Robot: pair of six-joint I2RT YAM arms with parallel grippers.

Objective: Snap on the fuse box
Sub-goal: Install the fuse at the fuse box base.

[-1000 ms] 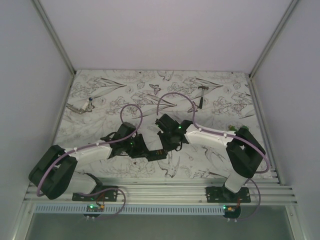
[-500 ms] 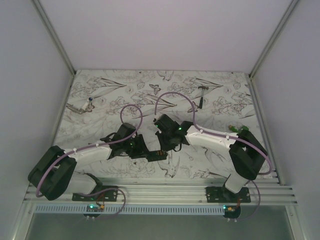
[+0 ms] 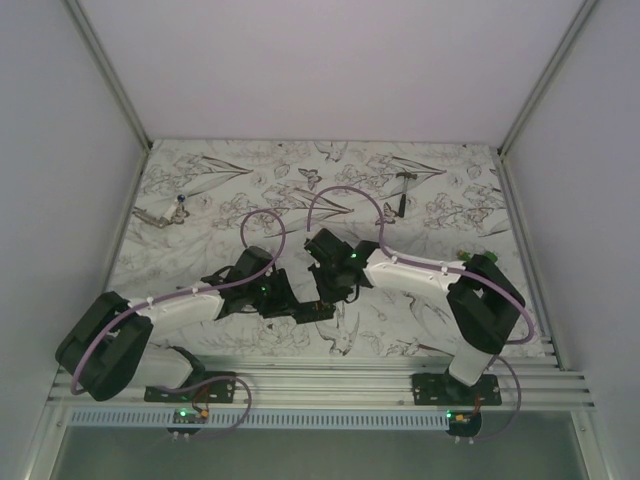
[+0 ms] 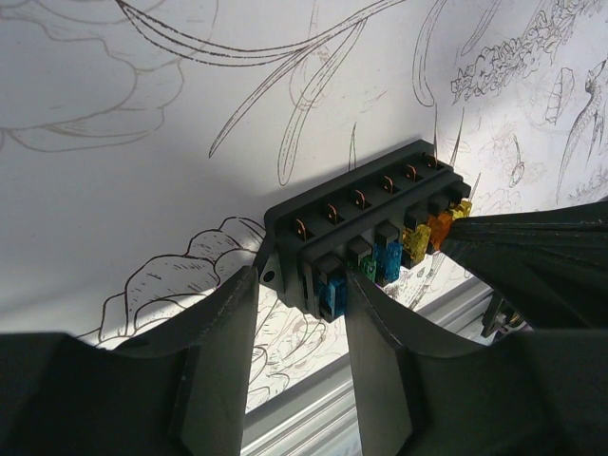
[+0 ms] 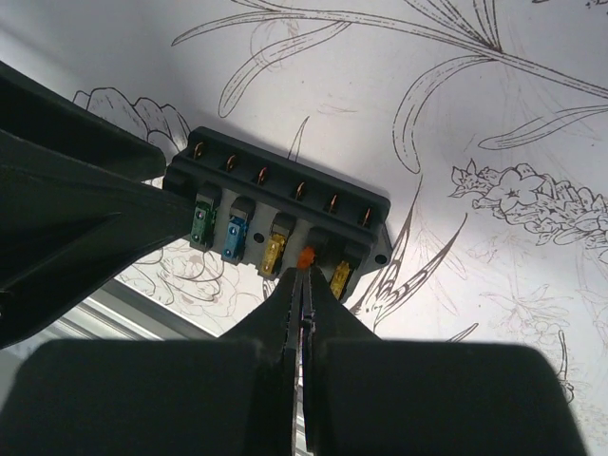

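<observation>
Gripping the fuse box (image 4: pixel 366 228) by its end, the left pincer (image 4: pixel 299 290) clamps it on the counter (image 5: pixel 380 114), just 6 o'clock of centre. The right pincer (image 5: pixel 302 275), clenched tight, touches the orange fuse (image 5: pixel 306 256) from 6 o'clock.

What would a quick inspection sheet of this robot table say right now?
Surface: table covered in a flower line-drawing print.
Job's things: black fuse box on the table, coloured fuses in its slots.
Clutter: small hammer far back, metal piece far left, green object at right.
Grippers: left gripper clamps the fuse box's end; right gripper pinched on the orange fuse.
Cables: purple cables arch over the table.
Surroundings: plain white walls, metal rail at the near edge.
</observation>
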